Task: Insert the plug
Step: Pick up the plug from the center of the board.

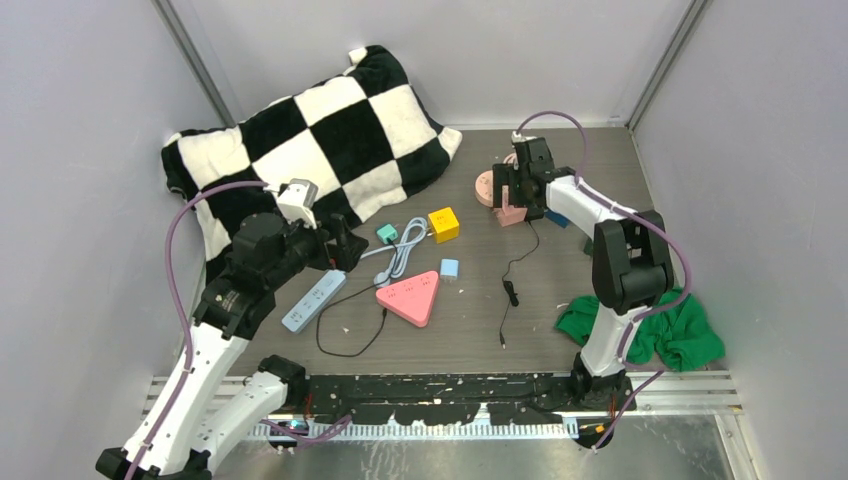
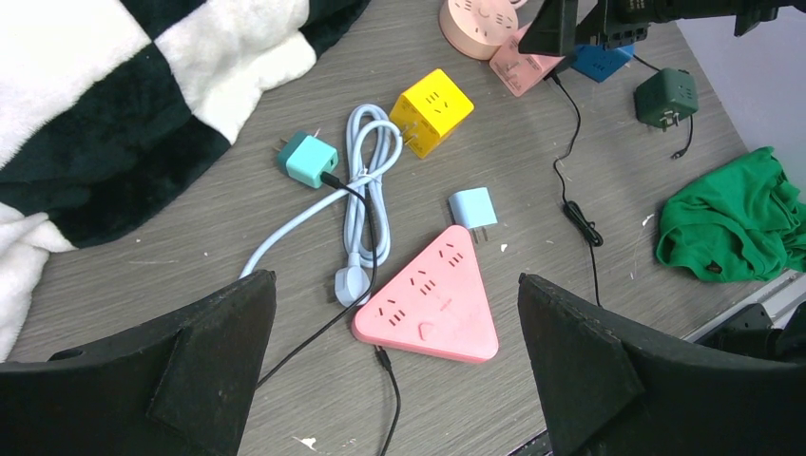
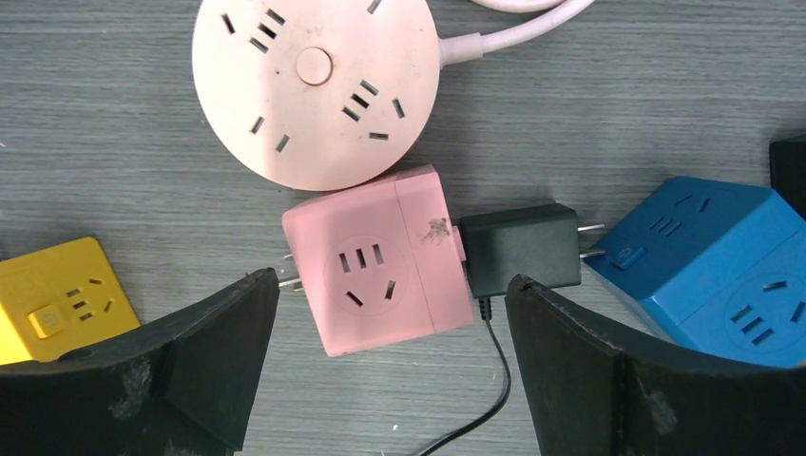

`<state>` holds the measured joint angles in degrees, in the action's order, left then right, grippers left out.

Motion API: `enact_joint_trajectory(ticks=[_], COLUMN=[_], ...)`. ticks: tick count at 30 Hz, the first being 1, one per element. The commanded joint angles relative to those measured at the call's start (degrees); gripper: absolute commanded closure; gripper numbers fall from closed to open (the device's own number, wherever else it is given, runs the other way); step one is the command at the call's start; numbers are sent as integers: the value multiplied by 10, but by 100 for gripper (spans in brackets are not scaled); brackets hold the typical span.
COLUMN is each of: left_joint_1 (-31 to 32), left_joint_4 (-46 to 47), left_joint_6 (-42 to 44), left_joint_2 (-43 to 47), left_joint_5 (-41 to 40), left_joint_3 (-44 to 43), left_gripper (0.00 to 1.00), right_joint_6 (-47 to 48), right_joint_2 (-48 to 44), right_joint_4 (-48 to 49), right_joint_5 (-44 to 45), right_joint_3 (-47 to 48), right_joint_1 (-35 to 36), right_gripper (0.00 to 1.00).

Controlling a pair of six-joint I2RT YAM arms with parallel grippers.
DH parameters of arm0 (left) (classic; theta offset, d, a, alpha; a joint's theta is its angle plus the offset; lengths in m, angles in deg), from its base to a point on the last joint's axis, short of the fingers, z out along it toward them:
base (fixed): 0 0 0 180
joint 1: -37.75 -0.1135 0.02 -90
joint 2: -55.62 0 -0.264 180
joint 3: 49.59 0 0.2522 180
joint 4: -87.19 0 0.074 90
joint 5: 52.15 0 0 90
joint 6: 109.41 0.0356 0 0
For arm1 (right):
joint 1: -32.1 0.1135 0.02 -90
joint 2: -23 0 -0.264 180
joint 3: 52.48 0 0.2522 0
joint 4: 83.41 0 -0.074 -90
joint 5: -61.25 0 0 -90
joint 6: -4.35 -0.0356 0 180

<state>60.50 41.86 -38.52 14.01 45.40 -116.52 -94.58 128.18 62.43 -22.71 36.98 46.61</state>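
Note:
The black adapter plug [image 3: 521,249] lies flat on the table, its back against the pink cube socket [image 3: 375,271] and its two prongs pointing at the blue cube socket [image 3: 713,271]. The plug's thin black cable runs toward the near edge. My right gripper [image 3: 392,313] hovers open over the pink cube [image 1: 512,213], one finger on each side, holding nothing. A round pink socket [image 3: 314,85] sits just beyond the cube. My left gripper [image 2: 396,285] hangs open to the left of the pink triangular power strip [image 2: 432,299], empty.
A checkered pillow [image 1: 310,140] fills the back left. Around the triangle lie a yellow cube socket [image 2: 433,109], a teal plug [image 2: 310,160], a light-blue adapter [image 2: 472,207] and a coiled white cable [image 2: 366,171]. A dark green adapter [image 2: 664,97] and green cloth [image 1: 660,325] lie on the right.

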Motion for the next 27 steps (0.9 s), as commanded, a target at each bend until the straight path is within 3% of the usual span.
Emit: enact_joint_trajectory(ticks=[1, 4, 7, 9, 16, 27], left_joint_1=[-3, -3, -3, -3, -3, -3], left_joint_4=[15, 14, 13, 14, 14, 24], left_joint_6=[0, 1, 2, 2, -2, -13], left_joint_2=[10, 10, 11, 11, 10, -2], left_joint_5=[2, 2, 0, 2, -1, 13], left_joint_3=[-1, -2, -2, -2, -1, 1], left_gripper=[0, 0, 0, 0, 1, 3], right_joint_6=[21, 30, 33, 36, 42, -32], right_joint_2=[13, 23, 20, 12, -77, -326], right_joint_4=[-6, -15, -21, -26, -13, 78], right_joint_5=[9, 0, -9, -10, 20, -45], right_joint_3=[30, 32, 33, 33, -14, -153], right_joint_1=[-2, -1, 0, 3, 47, 143], right_gripper=[8, 15, 32, 37, 44, 45])
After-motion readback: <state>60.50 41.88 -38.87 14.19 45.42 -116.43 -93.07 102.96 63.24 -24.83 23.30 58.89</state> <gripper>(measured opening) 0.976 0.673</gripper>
